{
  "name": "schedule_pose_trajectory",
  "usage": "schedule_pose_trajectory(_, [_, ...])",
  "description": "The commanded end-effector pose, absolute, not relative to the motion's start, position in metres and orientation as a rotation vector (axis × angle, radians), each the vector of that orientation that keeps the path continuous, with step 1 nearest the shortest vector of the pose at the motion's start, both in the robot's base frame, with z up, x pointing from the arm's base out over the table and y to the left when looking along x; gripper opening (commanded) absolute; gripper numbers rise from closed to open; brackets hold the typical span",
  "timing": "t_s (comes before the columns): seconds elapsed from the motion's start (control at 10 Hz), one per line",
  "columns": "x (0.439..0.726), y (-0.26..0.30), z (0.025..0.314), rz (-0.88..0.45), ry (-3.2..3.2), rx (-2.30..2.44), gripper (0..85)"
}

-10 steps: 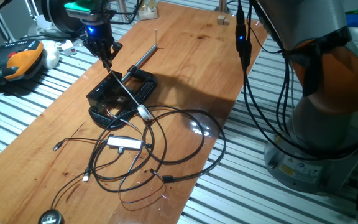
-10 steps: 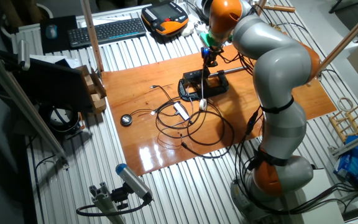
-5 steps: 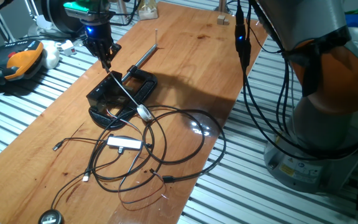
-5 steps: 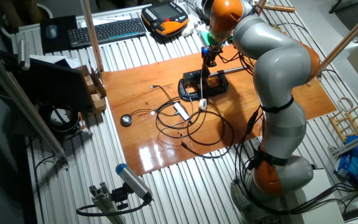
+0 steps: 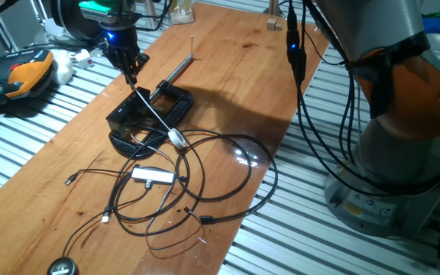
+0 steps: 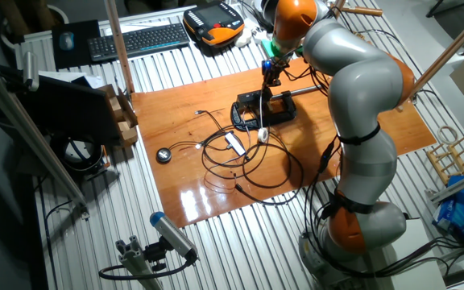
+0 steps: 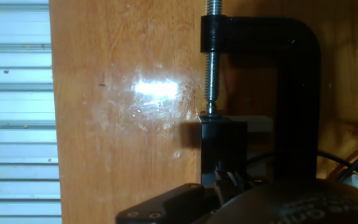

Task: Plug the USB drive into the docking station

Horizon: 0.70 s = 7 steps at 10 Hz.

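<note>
Gripper (image 5: 131,75) hangs just above the dock's (image 5: 132,118) far edge. The dock sits mid-table, held by the clamp (image 7: 294,93). The fingers are closed on the end of a thin white cable; tips are not visible in the hand view. To do it well: square the plug to the port, descend straight and slowly, avoid the clamp screw (image 7: 211,56) and the cables (image 5: 220,172).

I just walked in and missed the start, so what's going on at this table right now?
A KUKA arm holds its gripper just above the docking station, which sits against a black clamp on the wooden table. Loose cables lie in front. The jaws hold the end of a thin white cable.
</note>
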State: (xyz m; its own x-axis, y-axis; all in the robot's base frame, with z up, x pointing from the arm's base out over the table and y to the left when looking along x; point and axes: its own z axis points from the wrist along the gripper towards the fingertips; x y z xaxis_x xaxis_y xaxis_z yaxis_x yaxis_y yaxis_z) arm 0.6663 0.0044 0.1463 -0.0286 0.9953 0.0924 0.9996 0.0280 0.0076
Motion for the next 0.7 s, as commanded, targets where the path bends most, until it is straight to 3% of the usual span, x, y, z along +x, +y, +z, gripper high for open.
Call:
schedule_pose_trajectory(0.0, [0.6664,0.0037,0.1453,-0.113,-2.201,-2.143,0.0])
schedule_pose_trajectory(0.6, [0.6689,0.0046,0.1366,-0.127,-2.168,-2.143,0.0])
